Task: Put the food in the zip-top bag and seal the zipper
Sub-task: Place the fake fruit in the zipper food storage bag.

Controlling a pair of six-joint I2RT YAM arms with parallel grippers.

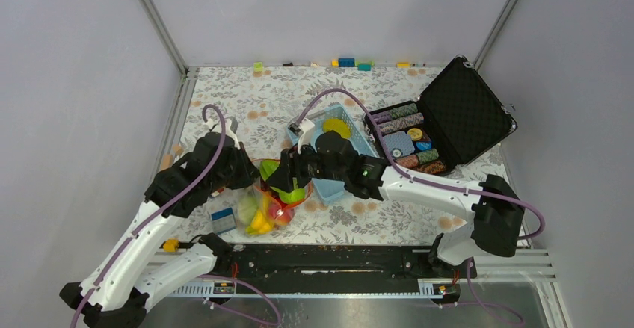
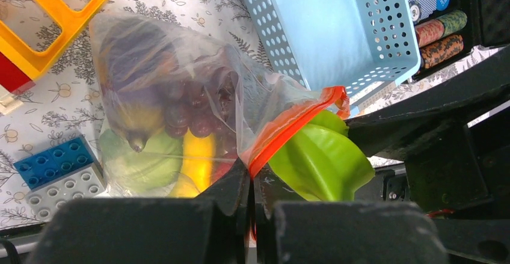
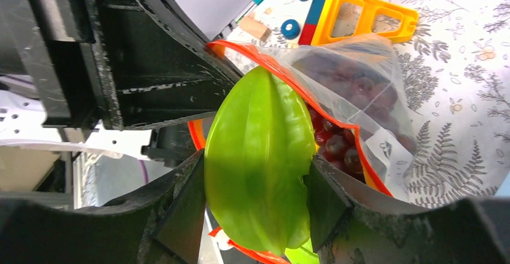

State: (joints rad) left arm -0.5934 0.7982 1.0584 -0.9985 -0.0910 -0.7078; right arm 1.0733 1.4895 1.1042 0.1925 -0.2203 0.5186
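The zip-top bag (image 1: 263, 207) lies on the floral table (image 1: 374, 89) near its front edge, mouth open, between the two grippers. Contents: dark grapes (image 2: 192, 110), a yellow banana (image 2: 195, 162) and a pale green cabbage-like head (image 2: 141, 165). The left gripper (image 2: 251, 183) is fully closed, pinching the orange-red zipper (image 2: 288, 125). The right gripper (image 3: 255, 186), part-way open, clamps a ridged green piece (image 3: 258, 150) at the mouth, the strip curving around it. The light-blue basket (image 2: 385, 29) holds one yellow item (image 1: 336, 128); the open black case (image 1: 467, 111) holds poker chips (image 1: 407, 122).
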